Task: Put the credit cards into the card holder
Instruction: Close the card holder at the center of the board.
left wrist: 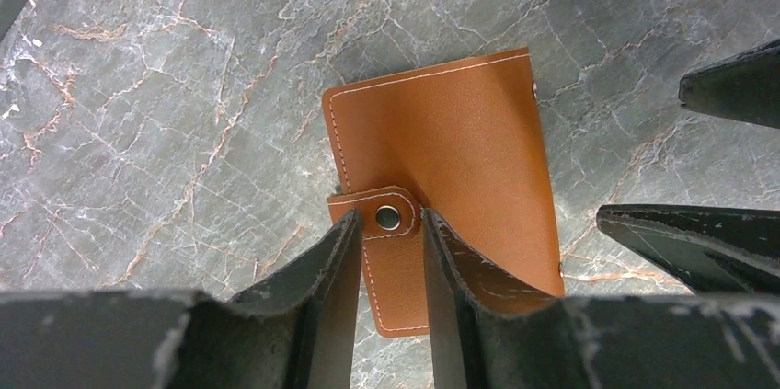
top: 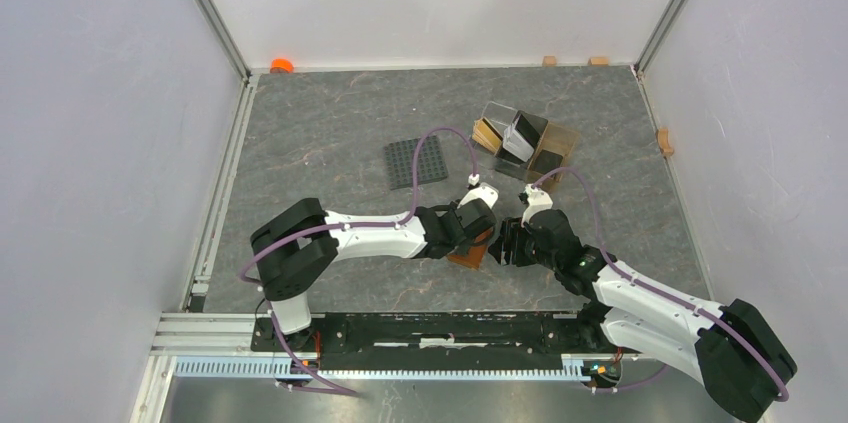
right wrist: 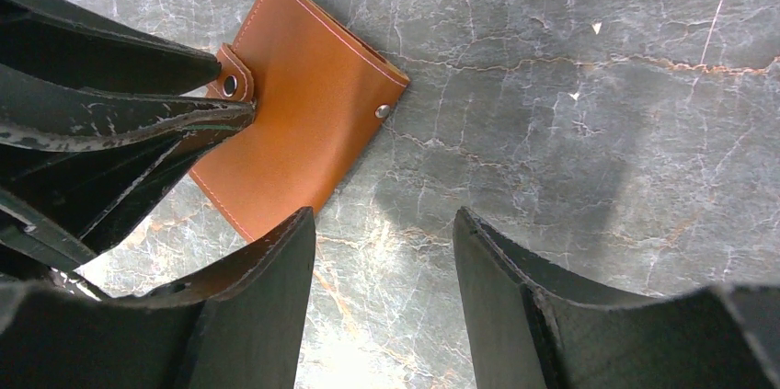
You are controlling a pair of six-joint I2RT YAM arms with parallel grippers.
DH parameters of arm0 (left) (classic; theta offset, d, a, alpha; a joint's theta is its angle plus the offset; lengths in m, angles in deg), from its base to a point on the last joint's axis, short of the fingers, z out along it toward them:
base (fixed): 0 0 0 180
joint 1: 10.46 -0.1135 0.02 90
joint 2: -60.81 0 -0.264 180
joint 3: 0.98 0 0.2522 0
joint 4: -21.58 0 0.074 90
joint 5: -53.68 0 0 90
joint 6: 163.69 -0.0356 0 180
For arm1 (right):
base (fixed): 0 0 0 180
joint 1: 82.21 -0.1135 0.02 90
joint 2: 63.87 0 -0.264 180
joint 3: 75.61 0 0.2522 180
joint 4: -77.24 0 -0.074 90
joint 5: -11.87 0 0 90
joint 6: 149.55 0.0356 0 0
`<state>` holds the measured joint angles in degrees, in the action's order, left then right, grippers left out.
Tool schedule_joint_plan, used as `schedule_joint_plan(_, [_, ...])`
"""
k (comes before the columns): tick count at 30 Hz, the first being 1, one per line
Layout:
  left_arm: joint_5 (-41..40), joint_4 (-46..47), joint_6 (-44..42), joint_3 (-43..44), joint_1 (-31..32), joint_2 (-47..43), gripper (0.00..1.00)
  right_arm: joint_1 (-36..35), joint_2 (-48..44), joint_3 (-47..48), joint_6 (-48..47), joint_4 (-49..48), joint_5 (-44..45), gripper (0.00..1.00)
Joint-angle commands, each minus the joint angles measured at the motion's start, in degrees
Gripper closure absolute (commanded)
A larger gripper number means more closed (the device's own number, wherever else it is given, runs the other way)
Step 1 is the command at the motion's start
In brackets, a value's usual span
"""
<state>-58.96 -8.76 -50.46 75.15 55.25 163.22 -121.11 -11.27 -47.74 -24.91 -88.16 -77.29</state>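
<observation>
Grey marbled desk (right wrist: 598, 131) spreads open ahead and to the right of my right jaws, which stand released and wide with nothing between them. The brown card holder (left wrist: 460, 141) lies closed and flat, ahead-left of them, its outer edges partly hidden. My left jaws, slightly parted, straddle its snap tab (right wrist: 235, 72), gripping nothing.

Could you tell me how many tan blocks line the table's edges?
3 tan blocks: two at the far edge, one at the right edge; the arms may hide others.
</observation>
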Motion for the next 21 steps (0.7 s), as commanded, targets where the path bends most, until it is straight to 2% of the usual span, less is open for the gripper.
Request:
schedule_joint_plan(1, [-2.24, 1.82, -2.04, 1.89, 0.21, 0.99, 0.64, -0.17, 0.03, -0.31, 0.17, -2.03, -0.39, 0.38])
schedule_joint_plan(7, [-1.98, 1.9, -1.7, 2.01, 0.21, 1.44, 0.78, -0.13, 0.35, -0.2, 0.01, -2.07, -0.48, 0.38])
schedule_joint_plan(13, [-0.65, 1.81, 0.0, 0.94, 0.26, -1.25, 0.83, -0.13, 0.31, -0.15, 0.0, -1.99, -0.57, 0.39])
schedule_joint_plan(21, [1.56, -0.4, 4.91, 0.49, -0.21, -3.32, 0.96, -0.13, 0.68, 0.07, -0.2, -2.28, -0.68, 0.39])
